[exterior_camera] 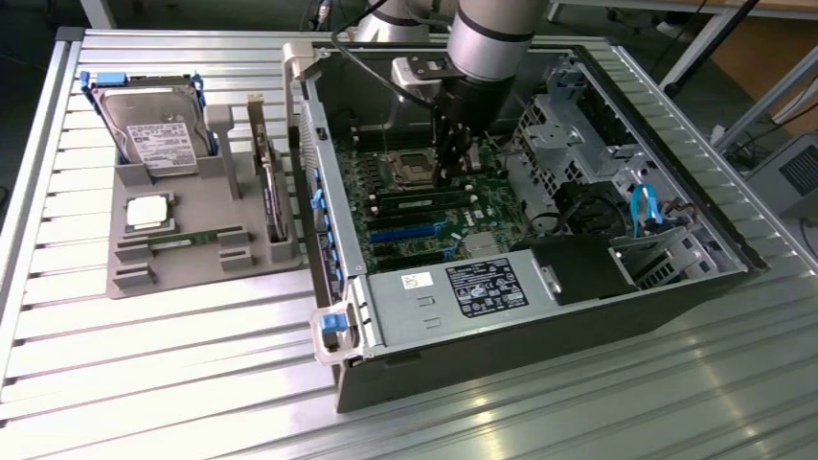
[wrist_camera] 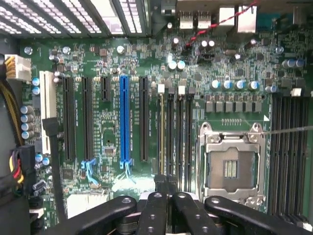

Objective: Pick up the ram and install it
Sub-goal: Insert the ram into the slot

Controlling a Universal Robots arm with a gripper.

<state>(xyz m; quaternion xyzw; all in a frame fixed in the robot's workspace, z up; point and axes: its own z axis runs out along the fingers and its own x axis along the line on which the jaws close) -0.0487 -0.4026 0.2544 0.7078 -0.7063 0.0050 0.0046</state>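
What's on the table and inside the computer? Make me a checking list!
Surface: slatted metal table.
Job's things: one ram lies in the grey tray; a second stick sits in a board slot inside the computer case.
Clutter: hard drive, processor chip, expansion card, all in the tray.
Gripper: shut, over the memory slots.
Cables: blue cable in the case.
Surroundings: grey cabinet at the exterior view's right.
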